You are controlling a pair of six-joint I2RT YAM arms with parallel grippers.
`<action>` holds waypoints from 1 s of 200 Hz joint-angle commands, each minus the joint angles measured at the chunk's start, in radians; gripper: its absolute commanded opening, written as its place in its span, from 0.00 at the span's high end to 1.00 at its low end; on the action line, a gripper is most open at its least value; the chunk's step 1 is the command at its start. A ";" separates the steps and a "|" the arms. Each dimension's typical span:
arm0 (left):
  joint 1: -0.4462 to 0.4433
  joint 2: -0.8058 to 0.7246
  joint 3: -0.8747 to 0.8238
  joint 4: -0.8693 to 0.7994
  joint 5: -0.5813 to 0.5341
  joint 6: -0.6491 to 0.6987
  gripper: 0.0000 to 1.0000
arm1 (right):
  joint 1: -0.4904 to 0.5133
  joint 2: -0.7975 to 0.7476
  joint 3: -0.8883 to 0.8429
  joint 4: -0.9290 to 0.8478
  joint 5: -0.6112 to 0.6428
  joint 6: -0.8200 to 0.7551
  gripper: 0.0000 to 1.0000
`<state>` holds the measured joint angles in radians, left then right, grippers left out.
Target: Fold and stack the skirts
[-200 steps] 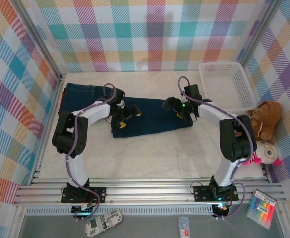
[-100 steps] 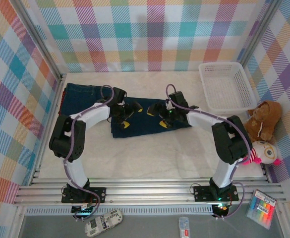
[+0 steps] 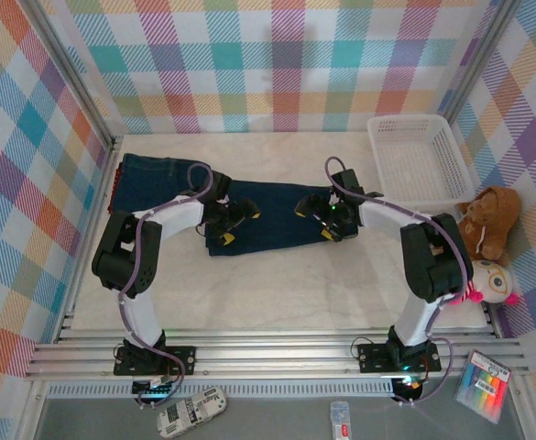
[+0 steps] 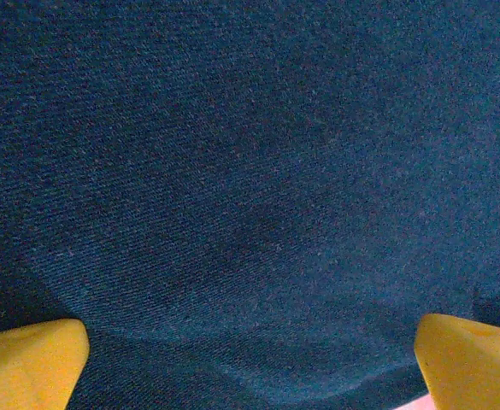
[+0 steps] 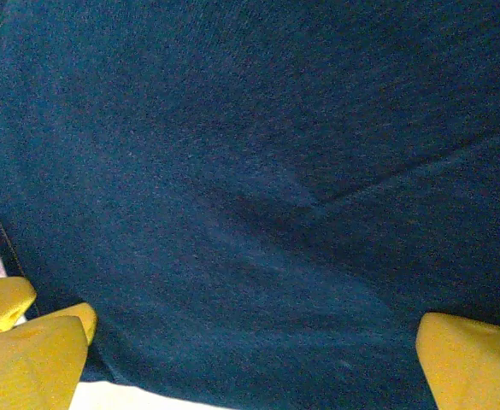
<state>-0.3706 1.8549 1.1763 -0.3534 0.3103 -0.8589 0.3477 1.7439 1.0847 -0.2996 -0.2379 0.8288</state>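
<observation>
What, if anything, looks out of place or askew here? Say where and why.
Nothing is spilled or damaged. The middle denim skirt lies slightly askew, its near edge slanting back toward the right. A teddy bear and another soft toy sit at the right side, unrelated to the folding.

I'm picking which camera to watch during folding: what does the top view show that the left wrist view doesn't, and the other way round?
From above: both arms, the right gripper open over the spread denim skirt, a second denim skirt at the back left, the white basket and the teddy bear on the right. From the left wrist: the denim's diagonal weave close up, with yellow fingertips in the bottom corners. Shared: the left gripper, open, close above that spread skirt.
</observation>
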 commanded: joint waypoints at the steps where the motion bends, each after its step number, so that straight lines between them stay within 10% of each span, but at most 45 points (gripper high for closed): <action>1: 0.021 -0.003 -0.018 -0.133 -0.059 0.089 0.00 | -0.018 -0.063 0.019 -0.155 0.161 -0.097 0.01; 50: 0.039 0.018 0.238 -0.177 0.010 0.137 0.00 | -0.017 0.005 0.184 -0.022 -0.060 -0.171 0.01; 130: 0.131 0.356 0.720 -0.272 -0.014 0.185 0.00 | -0.018 0.341 0.624 -0.176 0.055 -0.184 0.01; 200: 0.141 0.509 0.822 -0.311 -0.047 0.186 0.00 | -0.018 0.458 0.715 -0.242 0.106 -0.173 0.01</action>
<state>-0.2367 2.3383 1.9747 -0.6094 0.2852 -0.6907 0.3286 2.1715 1.7672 -0.4942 -0.1692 0.6647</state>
